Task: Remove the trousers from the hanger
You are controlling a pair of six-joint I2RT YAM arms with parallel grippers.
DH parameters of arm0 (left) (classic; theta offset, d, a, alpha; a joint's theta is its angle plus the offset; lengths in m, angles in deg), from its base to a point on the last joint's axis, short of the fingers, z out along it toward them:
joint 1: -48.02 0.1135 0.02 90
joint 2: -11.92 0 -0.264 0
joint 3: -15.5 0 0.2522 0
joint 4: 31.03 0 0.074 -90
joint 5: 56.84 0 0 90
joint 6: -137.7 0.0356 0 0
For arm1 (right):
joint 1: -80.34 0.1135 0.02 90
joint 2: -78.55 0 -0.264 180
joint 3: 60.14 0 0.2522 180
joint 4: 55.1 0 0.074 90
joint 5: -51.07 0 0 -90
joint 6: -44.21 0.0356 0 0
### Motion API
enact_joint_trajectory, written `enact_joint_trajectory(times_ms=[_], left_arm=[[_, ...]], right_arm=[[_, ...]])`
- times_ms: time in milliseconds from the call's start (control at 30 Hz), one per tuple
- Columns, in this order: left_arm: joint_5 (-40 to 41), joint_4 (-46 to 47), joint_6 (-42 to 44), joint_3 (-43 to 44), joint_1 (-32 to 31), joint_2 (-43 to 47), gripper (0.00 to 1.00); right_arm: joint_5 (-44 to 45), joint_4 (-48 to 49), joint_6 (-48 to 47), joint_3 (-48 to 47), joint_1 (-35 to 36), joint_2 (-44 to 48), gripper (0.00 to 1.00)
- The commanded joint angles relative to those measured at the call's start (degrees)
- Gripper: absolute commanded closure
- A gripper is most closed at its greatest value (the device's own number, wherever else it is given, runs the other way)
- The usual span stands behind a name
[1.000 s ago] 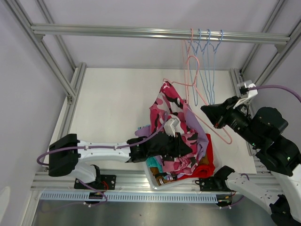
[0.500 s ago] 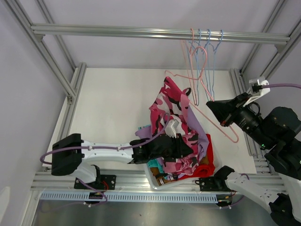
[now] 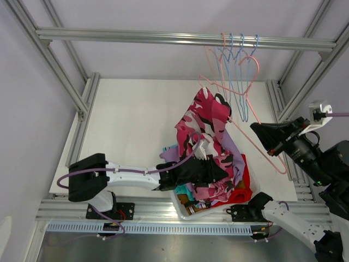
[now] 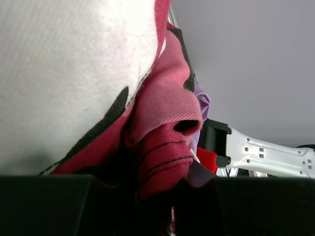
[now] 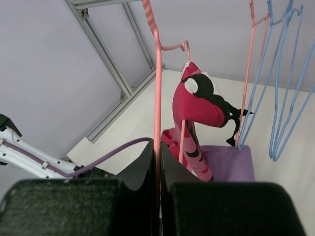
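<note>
Above white table [image 3: 125, 120], left tool [image 3: 216, 173] pinches pink camouflage trousers [image 3: 210, 117]; right tool [image 5: 158, 156] clamps the pink hanger [image 5: 157, 73].

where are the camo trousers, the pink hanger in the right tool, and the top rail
camo trousers [image 3: 210, 117]: top view, upper draped fold
pink hanger [image 5: 158, 73]: right wrist view, straight stretch of wire
top rail [image 3: 136, 36]: top view, bare left stretch

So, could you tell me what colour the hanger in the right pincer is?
The hanger is pink, clearest in the right wrist view.
</note>
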State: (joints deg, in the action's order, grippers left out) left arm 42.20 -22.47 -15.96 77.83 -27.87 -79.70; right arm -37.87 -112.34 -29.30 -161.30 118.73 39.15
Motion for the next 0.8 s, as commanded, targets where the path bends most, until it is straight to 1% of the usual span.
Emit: enact_joint_trajectory(times_ms=[0,100,133,167,200,233,267,400,500,600,767], left_arm=[[0.8,-27.0,0.6,-5.6,-1.0,-5.9,0.99],[3.1,-31.9,0.6,-4.9,-1.1,-2.2,0.99],[4.5,-32.9,0.7,-4.8,-1.1,-1.0,0.99],[5.1,-34.7,1.3,-4.9,-1.2,1.9,0.9],[5.8,-36.0,1.5,-4.3,-1.2,3.4,0.85],[7.5,-37.7,1.7,-3.8,-1.3,4.9,0.81],[8.4,-40.7,2.3,-2.9,-1.5,7.6,0.8],[14.0,-49.1,3.5,2.5,-2.7,13.8,0.78],[16.6,-52.5,4.2,5.0,-3.2,18.8,0.78],[18.6,-54.3,4.5,5.6,-3.6,22.7,0.77],[21.6,-57.3,4.3,5.7,-3.6,25.3,0.76]], right_arm=[[-0.1,1.7,0.6,2.3,0.2,3.4,1.0],[-0.4,0.2,1.4,5.9,0.1,6.2,1.0],[-2.2,0.2,1.7,6.9,0.1,7.1,1.0],[-2.9,0.2,2.4,9.0,0.1,8.8,1.0],[-3.3,0.2,2.7,10.0,0.0,9.6,1.0],[-3.9,0.2,2.7,10.7,0.1,10.1,1.0],[-3.9,-0.8,3.0,11.4,-0.1,10.7,1.0],[-6.6,-1.8,3.6,12.3,-0.3,12.0,1.0],[-7.1,-2.7,3.8,12.9,-0.5,13.0,1.0],[-8.1,-3.7,3.8,13.0,-0.6,13.6,1.0],[-11.0,-4.7,3.7,13.9,-0.7,13.7,1.0]])
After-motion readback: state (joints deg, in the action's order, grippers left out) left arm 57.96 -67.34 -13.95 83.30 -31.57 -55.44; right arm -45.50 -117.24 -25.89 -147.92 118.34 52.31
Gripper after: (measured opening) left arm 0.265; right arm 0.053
